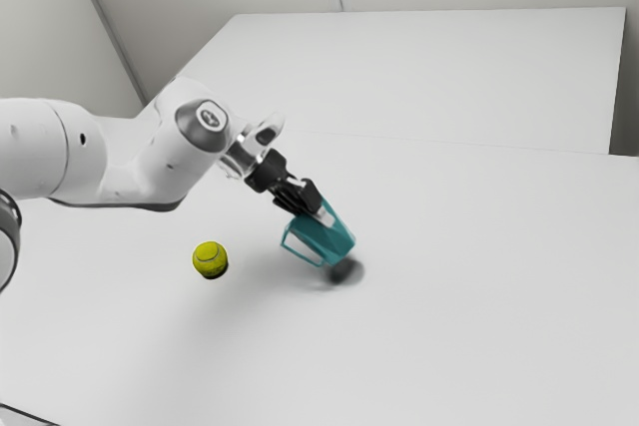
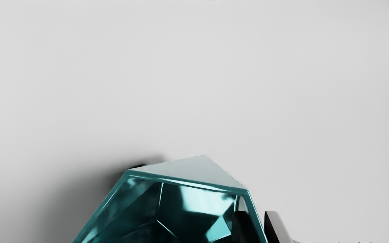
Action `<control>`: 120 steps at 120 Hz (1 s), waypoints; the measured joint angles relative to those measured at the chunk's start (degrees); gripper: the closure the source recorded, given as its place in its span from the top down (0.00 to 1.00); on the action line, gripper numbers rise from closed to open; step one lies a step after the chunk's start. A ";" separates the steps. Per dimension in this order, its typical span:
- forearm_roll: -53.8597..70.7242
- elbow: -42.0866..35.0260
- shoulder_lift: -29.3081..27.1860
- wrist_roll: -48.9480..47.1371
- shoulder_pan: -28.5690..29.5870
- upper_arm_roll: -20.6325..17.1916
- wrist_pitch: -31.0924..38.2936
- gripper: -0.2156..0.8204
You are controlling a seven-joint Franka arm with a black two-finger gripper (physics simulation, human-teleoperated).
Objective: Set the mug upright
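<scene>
Our fingers [image 2: 242, 227] are closed on the wall of the teal mug [image 1: 322, 237], one inside the rim [image 2: 187, 182] and the other against the outside, so we judge that we have it pinched at its open end. Above that, the black gripper [image 1: 321, 213] leans over at a slant, and the mug leans along with it: its mouth opens up toward us, its base points down and toward the exterior view's right, and the handle [image 1: 300, 251] sits on the lower side, toward the exterior view's left

The mug is over the white table [image 1: 479, 306], with a dark shadow [image 1: 346, 270] close by its base; whether any edge of the base touches down, we cannot tell. Farther out, the tennis ball [image 1: 210, 259] lies apart from the mug, nearer our arm [image 1: 150, 167], and looks well out of the way

As we judge it, the grasp is in place and the mouth already faces partly upward, but the mug is not upright. What remains is to take out the lean, settle the base flat on the table and let go without tipping it
</scene>
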 joint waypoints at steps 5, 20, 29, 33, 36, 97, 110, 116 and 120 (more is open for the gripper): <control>2.13 0.46 -0.61 -0.30 0.01 0.00 0.00 0.08; 9.46 1.45 -1.97 -1.57 0.07 0.06 -0.01 0.07; 14.09 1.72 -2.47 -2.49 0.13 0.08 -0.07 0.08; 16.26 1.98 -2.68 -2.92 0.14 0.08 -0.11 0.08; 17.97 2.35 -2.80 -3.26 0.14 0.08 -0.18 0.07; 39.23 3.09 -3.26 -8.32 -0.68 0.03 -1.15 0.07; 41.62 2.96 -3.14 -8.93 -0.65 0.06 -1.03 0.08; 42.28 2.89 -3.06 -9.14 -0.44 0.10 -0.95 0.08; 42.71 2.84 -2.99 -9.27 -0.27 0.13 -0.88 0.08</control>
